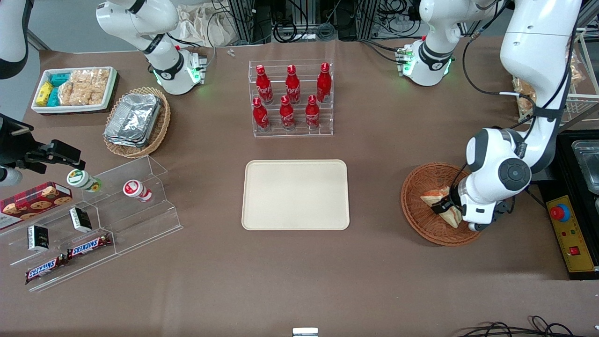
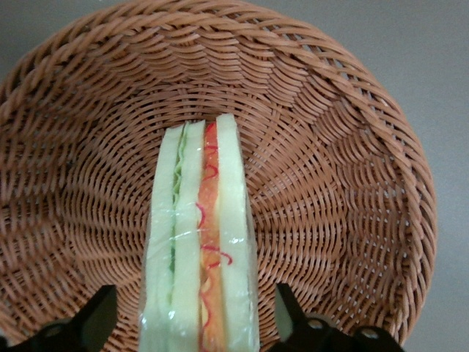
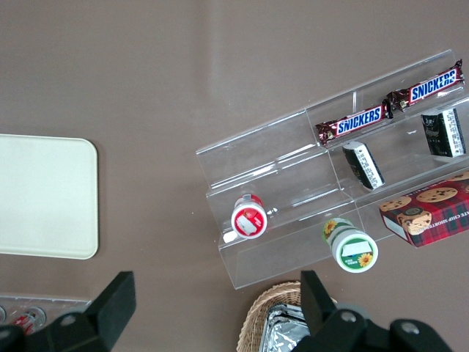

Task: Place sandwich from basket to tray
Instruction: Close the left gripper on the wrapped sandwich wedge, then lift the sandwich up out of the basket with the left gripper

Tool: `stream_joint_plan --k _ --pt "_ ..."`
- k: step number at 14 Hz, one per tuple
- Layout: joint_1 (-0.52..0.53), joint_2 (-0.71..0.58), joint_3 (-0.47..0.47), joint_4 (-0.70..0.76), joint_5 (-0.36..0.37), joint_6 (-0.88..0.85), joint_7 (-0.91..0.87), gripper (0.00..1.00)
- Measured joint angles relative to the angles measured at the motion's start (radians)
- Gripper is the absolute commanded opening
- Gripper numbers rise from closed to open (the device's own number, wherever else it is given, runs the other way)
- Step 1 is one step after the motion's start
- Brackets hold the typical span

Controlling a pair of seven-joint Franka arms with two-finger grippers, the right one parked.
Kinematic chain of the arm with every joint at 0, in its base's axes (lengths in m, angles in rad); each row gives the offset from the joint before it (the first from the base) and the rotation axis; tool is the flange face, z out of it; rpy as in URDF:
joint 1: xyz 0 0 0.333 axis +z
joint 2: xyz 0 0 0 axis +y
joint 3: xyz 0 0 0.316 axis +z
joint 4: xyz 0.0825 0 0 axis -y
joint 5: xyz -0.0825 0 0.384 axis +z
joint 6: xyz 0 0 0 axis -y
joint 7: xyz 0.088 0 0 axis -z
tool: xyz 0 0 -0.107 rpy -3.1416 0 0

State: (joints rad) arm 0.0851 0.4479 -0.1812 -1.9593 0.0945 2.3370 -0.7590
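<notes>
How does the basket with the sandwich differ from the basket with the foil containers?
The reddish-brown basket is round and holds a wrapped sandwich; the tan basket looks lighter, more oval, and holds stacked foil containers. The reddish one lies toward the working arm's end, with the claw open astride the sandwich; the tan one lies toward the parked arm's end. Both are woven wicker.

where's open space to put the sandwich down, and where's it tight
The whole tray is bare, with open tabletop between it and the basket. The gripper is down in the basket, open fingers on either side of the sandwich. It is crowded by the bottle rack and the acrylic snack shelf.
</notes>
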Motion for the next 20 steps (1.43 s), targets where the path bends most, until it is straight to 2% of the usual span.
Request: stream_joint_plan --k 1,2,8,10,14,16,18,20 --pt "0.000 0.006 0.000 0.000 0.000 0.009 0.000 0.05" --pt "0.000 0.010 0.000 0.000 0.000 0.014 -0.006 0.00" --pt "0.000 0.009 0.000 0.021 0.001 0.022 -0.054 0.00" --pt "0.000 -0.005 0.000 0.063 0.001 -0.027 -0.056 0.00" --pt "0.000 -0.053 -0.002 0.271 0.002 -0.318 -0.053 0.00" --pt "0.000 -0.067 -0.005 0.405 -0.001 -0.506 0.013 0.00" --pt "-0.001 -0.075 -0.008 0.535 -0.033 -0.665 0.081 0.00" --pt "-0.002 -0.076 -0.018 0.627 -0.075 -0.742 0.113 0.00"
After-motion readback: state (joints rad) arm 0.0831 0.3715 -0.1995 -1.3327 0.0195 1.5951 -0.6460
